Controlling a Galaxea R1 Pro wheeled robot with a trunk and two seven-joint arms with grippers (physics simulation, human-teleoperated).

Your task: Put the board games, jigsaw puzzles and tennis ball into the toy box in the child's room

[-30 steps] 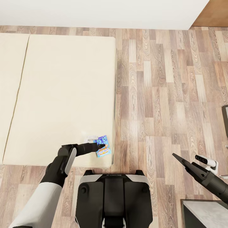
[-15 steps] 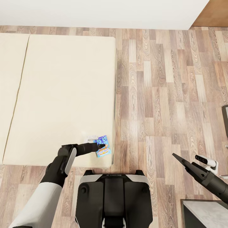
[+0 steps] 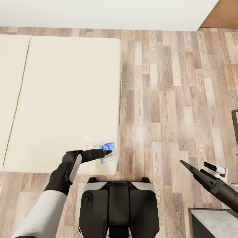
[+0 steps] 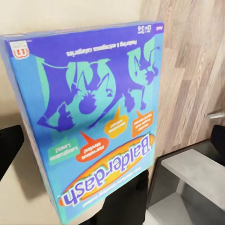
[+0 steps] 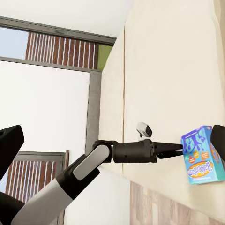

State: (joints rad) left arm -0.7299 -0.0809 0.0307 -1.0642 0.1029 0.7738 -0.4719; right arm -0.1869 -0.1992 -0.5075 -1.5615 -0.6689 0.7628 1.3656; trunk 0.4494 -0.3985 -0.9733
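Your left pincer [image 3: 107,152] is open at the board game [image 3: 109,153], which is still on the bed [image 3: 66,99] at its near corner by the wood floor [image 3: 172,99]. Box front reads "Balderdash" in the left wrist view. Your right pincer [image 3: 183,164] hangs over the floor, well apart; can't tell if it's open or closed.

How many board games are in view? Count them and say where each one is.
1. A blue board game sits at the near right corner of the bed, at the open left claw. Something pale behind it is the left arm's wrist camera, not a second game.
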